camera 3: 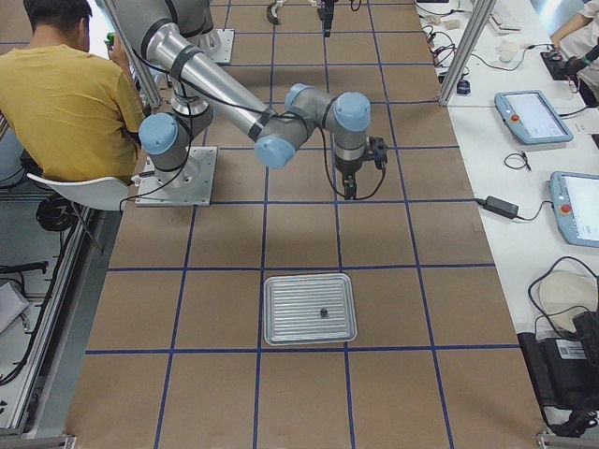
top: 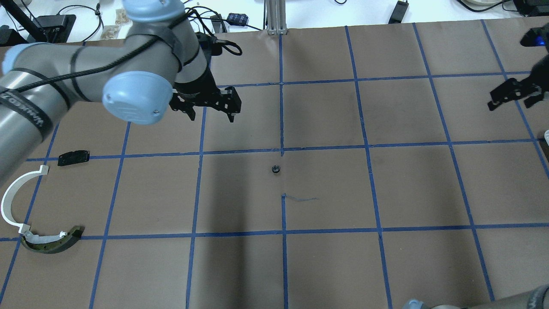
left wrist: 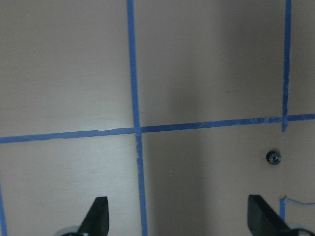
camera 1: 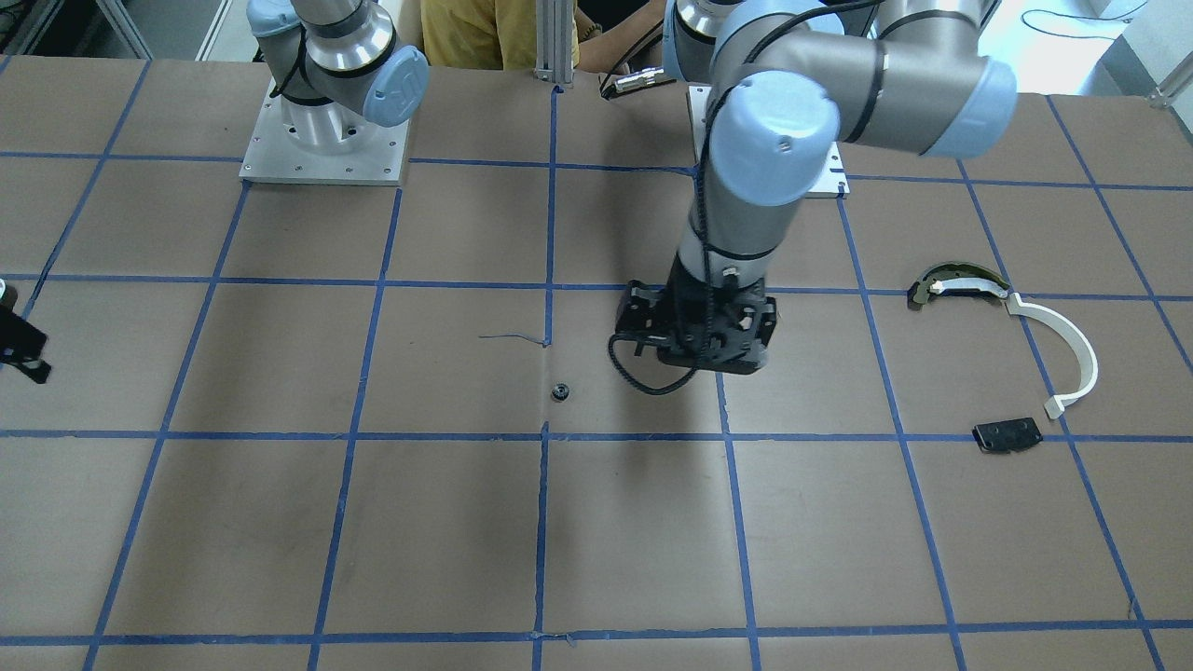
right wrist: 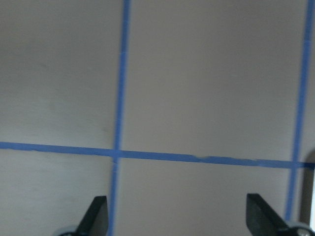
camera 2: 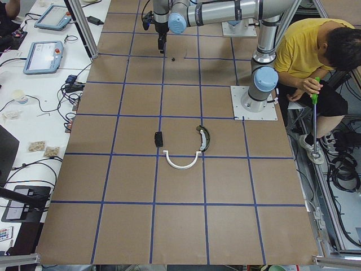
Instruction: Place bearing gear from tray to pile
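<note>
Bearing gear (top: pixel 275 169) loose on table (top: pixel 326 193); L pincer (top: pixel 212 116) open, R pincer (top: pixel 511 102) open.

The taped table (top: pixel 386 193) carried a gear (top: pixel 275 169) at the overhead view's centre, with a plate (top: pixel 73 157), white strip (top: pixel 12 201) and dark curve (top: pixel 51 243) at left.

Right hand (camera 1: pixel 20 345) half cut by edge in my front view. Bearing gear (top: pixel 275 169) too small, I can't read teeth. Speck (camera 3: pixel 323 312) in tray (camera 3: pixel 309 278) unidentifiable.
</note>
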Controlling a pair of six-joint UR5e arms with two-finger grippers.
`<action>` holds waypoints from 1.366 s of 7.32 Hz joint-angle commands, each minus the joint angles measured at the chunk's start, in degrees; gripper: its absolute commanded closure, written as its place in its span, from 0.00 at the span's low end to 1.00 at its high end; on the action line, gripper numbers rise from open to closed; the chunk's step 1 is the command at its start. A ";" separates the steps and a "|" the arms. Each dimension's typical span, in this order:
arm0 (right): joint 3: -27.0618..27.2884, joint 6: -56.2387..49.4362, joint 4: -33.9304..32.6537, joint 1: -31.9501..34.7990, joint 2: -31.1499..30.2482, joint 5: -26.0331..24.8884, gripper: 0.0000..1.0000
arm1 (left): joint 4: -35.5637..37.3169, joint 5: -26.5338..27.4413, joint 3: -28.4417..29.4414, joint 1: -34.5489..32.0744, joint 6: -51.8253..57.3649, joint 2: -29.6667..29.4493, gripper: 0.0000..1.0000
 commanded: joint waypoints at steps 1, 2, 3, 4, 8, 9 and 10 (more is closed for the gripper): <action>-3.15 -11.80 -7.00 -14.18 9.38 0.49 0.00 | 7.74 -0.12 -2.92 -5.56 -0.59 -6.01 0.01; -6.65 -20.11 -9.00 -15.55 11.78 0.50 0.00 | 9.52 -0.03 -4.50 -7.40 -0.59 -7.86 0.01; -9.21 -23.68 -10.50 -15.82 13.54 0.41 0.00 | 11.71 -0.03 -4.95 -8.12 -0.59 -10.06 0.01; -9.67 -25.71 -10.69 -16.44 16.08 0.50 0.00 | 13.21 -0.12 -4.96 -8.56 -0.59 -11.99 0.01; -10.29 -28.19 -10.51 -18.82 20.23 -0.37 0.24 | 14.19 -0.12 -4.96 -10.32 -0.07 -16.40 0.06; -10.47 -28.28 -10.51 -18.82 20.85 -0.46 0.30 | 14.19 -0.12 -4.78 -10.32 0.11 -16.67 0.17; -10.38 -28.20 -10.51 -18.82 21.37 -0.47 0.33 | 14.28 -0.12 -4.43 -10.32 0.11 -16.67 0.30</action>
